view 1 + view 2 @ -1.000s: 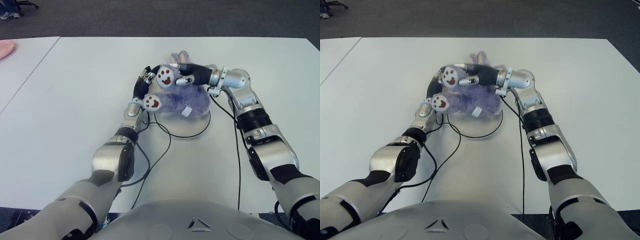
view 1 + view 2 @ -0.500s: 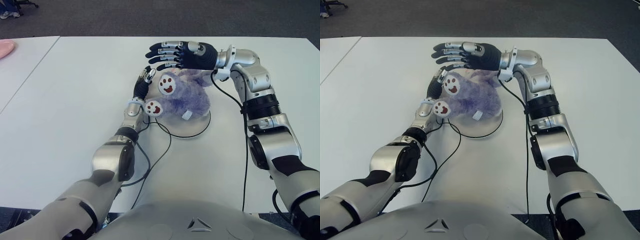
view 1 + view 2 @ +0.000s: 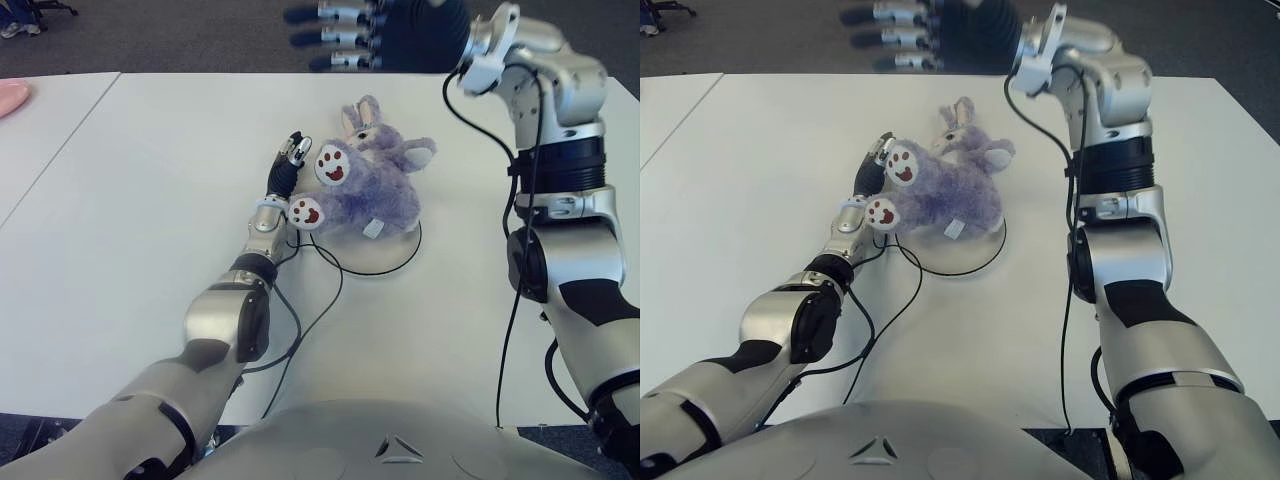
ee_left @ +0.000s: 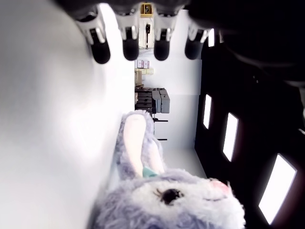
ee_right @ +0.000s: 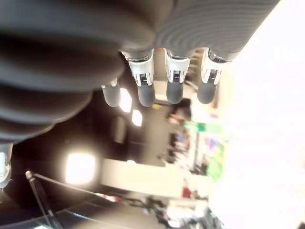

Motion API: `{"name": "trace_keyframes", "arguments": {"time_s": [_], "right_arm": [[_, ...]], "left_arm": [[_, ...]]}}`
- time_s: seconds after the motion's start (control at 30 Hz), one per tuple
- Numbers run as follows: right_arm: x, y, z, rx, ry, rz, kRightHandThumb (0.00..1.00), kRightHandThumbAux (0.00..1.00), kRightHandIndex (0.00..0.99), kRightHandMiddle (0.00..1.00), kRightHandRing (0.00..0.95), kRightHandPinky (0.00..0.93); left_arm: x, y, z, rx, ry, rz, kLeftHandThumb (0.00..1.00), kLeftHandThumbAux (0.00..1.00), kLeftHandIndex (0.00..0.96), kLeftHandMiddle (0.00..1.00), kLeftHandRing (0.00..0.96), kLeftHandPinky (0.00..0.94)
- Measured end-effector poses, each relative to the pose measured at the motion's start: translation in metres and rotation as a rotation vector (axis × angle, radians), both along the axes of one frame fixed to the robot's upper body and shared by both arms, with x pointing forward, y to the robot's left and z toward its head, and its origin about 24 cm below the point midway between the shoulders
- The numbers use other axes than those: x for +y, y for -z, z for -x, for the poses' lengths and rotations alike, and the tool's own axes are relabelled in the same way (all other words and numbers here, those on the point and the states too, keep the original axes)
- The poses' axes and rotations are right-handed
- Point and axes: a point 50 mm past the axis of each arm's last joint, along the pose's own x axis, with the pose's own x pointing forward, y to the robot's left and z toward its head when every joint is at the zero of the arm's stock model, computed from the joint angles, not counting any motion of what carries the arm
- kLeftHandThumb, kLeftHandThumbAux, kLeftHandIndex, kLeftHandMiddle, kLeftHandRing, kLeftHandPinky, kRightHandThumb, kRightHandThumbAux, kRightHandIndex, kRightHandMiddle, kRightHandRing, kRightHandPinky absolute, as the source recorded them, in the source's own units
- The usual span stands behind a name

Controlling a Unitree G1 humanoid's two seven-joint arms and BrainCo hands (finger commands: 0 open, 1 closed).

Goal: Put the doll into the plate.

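The doll (image 3: 365, 180), a purple plush bunny with white soles, lies on its back on the white plate, whose rim (image 3: 396, 262) shows as a dark arc in front of it. My left hand (image 3: 296, 146) lies on the table just left of the doll's feet, fingers (image 4: 130, 47) straight and holding nothing; the bunny's face (image 4: 176, 200) shows at the bottom of its wrist view. My right hand (image 3: 345, 38) hangs high above the table's far edge, well clear of the doll. Its fingers (image 5: 145, 93) are spread and empty.
Black cables (image 3: 322, 300) run over the white table (image 3: 150, 230) from my left arm toward the plate. A second table adjoins on the left, with a pink object (image 3: 10, 97) at its far edge. Dark floor lies beyond the far edge.
My right hand has let go of the doll, opened, and risen up and back. The doll has settled on the plate. The left hand has hardly moved.
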Motion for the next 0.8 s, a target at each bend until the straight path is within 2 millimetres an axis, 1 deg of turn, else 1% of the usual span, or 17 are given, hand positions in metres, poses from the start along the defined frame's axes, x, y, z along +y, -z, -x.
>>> {"name": "trace_keyframes", "arguments": {"time_s": [0.1,0.33,0.43,0.57,0.67,0.8], "right_arm": [[-0.004,-0.011,0.002,-0.066,0.026,-0.037,0.120,0.357,0.000,0.000,0.000,0.000],[-0.015,-0.021,0.005,-0.098,0.089,-0.088,0.118,0.318,0.000,0.000,0.000,0.000],[-0.021,-0.025,0.009,-0.122,0.138,-0.138,0.119,0.299,0.000,0.000,0.000,0.000],[-0.029,-0.028,0.011,-0.160,0.223,-0.256,0.122,0.281,0.000,0.000,0.000,0.000],[-0.033,-0.027,0.007,-0.176,0.265,-0.384,0.118,0.271,0.000,0.000,0.000,0.000],[-0.046,-0.022,-0.006,-0.165,0.320,-0.526,0.114,0.325,0.000,0.000,0.000,0.000]], "left_arm": [[0.000,0.000,0.000,0.000,0.001,-0.002,0.000,0.295,0.000,0.054,0.049,0.044],[0.000,0.000,0.000,0.001,0.004,-0.005,0.000,0.291,0.000,0.054,0.052,0.051],[-0.001,0.000,0.000,0.001,0.006,-0.006,0.000,0.289,0.000,0.052,0.051,0.052],[-0.001,0.000,0.000,0.001,0.006,-0.006,0.000,0.286,0.000,0.051,0.051,0.054],[-0.001,0.000,0.000,0.003,0.006,-0.006,0.000,0.283,0.000,0.050,0.051,0.055],[-0.001,-0.001,-0.001,-0.001,0.009,-0.007,0.000,0.283,0.000,0.052,0.053,0.059]]}}
